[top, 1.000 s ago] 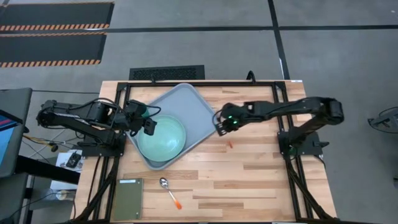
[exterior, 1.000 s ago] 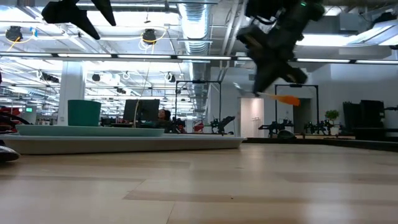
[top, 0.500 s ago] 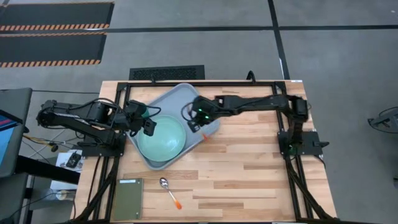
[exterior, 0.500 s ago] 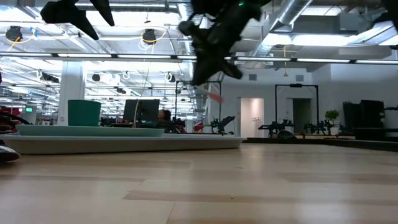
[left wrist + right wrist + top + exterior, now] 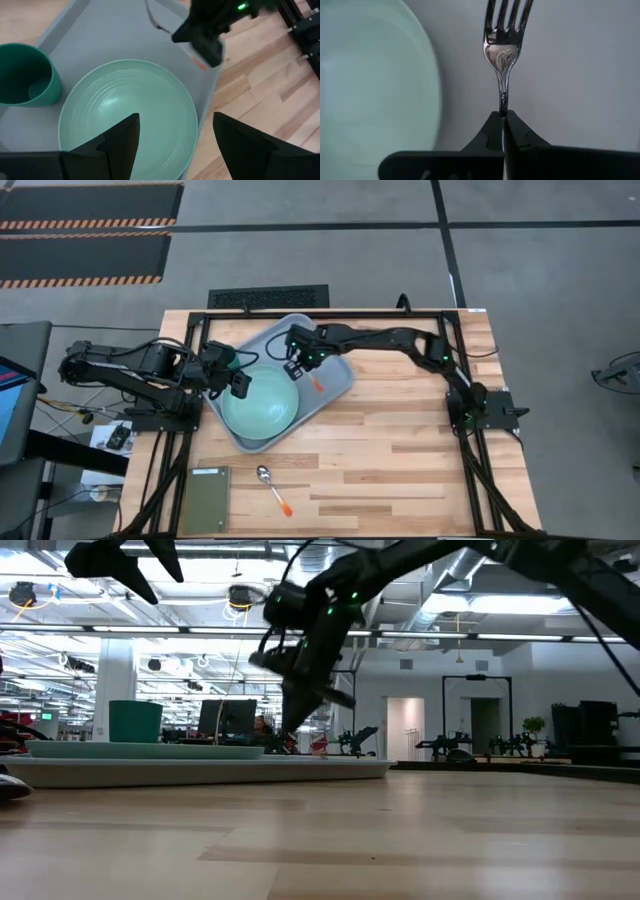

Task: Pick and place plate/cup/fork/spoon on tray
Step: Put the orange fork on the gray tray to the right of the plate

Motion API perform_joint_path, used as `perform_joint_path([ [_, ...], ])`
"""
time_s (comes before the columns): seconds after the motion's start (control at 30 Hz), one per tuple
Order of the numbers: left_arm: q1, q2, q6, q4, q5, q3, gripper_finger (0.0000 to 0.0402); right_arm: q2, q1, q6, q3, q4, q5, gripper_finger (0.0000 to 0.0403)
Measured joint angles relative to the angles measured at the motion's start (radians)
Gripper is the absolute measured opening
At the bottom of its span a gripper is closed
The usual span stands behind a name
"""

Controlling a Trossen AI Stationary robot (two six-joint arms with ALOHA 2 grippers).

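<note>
**Fork held over the tray**

The cup is hidden under the left arm in the high view. The fork's orange end is hard to see in the right wrist view.

There is one small silver metal fork (image 5: 504, 45), one small silver spoon with an orange end (image 5: 272, 487), one round pale mint-green plate (image 5: 262, 402), one small dark green cup (image 5: 25, 75) and one big grey-blue tray (image 5: 335, 365).

The right gripper (image 5: 303, 367) has its fingers pinched tight on the fork's thin neck, above the tray beside the plate. The tines stick out past the fingers.

The left gripper (image 5: 172, 142) hangs above the plate, its fingers wide apart and holding nothing. The plate and cup sit in the tray. The spoon lies on the wooden desk (image 5: 400, 450), well apart from the tray.
</note>
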Motion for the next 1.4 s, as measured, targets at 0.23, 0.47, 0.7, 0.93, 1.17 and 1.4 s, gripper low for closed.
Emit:
perform_joint_path([
  [0.23, 0.0, 0.0, 0.0, -0.001, -0.001, 0.0, 0.0238, 0.077, 0.0, -0.001, 0.052, -0.051, 0.082, 0.0003],
  [0.47, 0.0, 0.0, 0.0, -0.009, -0.001, 0.0, 0.0238, 0.089, -0.017, 0.01, 0.055, -0.032, 0.127, 0.0003],
  [0.7, 0.0, 0.0, 0.0, -0.009, -0.002, 0.0, 0.0238, 0.093, -0.008, 0.02, 0.054, -0.034, 0.147, 0.0003],
  [0.93, 0.0, 0.0, 0.0, -0.009, -0.002, 0.0, 0.0238, 0.093, -0.013, 0.022, 0.054, -0.038, 0.153, 0.0007],
  [1.17, 0.0, 0.0, 0.0, -0.009, -0.003, 0.0, 0.0238, 0.093, -0.011, 0.028, 0.053, -0.037, 0.153, 0.0018],
  [1.4, 0.0, 0.0, -0.001, -0.009, -0.003, 0.0, 0.0238, 0.093, -0.012, 0.027, 0.053, -0.023, 0.153, 0.0042],
])
